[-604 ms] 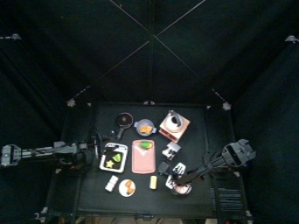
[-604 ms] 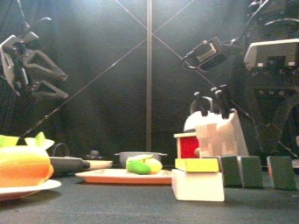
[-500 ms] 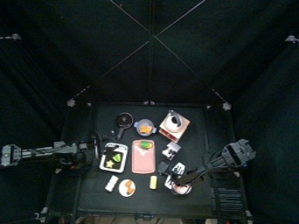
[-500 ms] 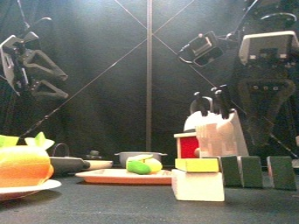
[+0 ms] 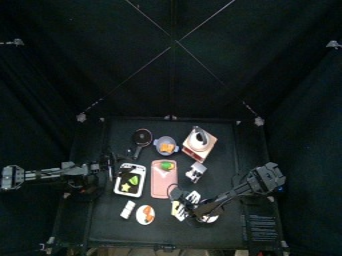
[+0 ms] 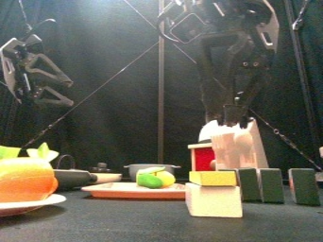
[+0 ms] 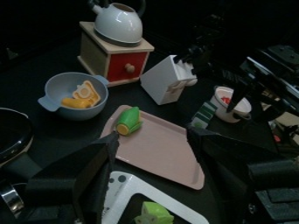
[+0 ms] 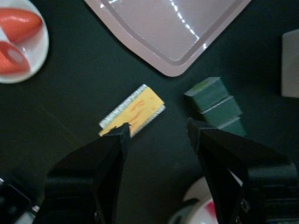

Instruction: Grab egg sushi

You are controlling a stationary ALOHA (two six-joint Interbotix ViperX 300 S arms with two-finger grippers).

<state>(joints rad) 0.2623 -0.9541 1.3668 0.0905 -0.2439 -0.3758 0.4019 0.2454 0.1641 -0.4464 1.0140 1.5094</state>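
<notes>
Risk: our right gripper [image 8: 156, 144], jaws spread, hangs over the egg sushi [image 8: 133, 110], off-centre; closing crooked, we may flick it toward the green blocks [image 8: 218, 101].

pink tray [image 7: 163, 150], blue bowl [image 7: 73, 93], knife block [image 7: 172, 80]

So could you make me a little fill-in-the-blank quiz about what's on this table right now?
1. The right gripper hangs over the yellow egg sushi with its jaws ____.
2. The green roll lies on the ____ tray.
3. The kettle sits on a wooden box with a ____ drawer.

Missing words: open; pink; red
</notes>
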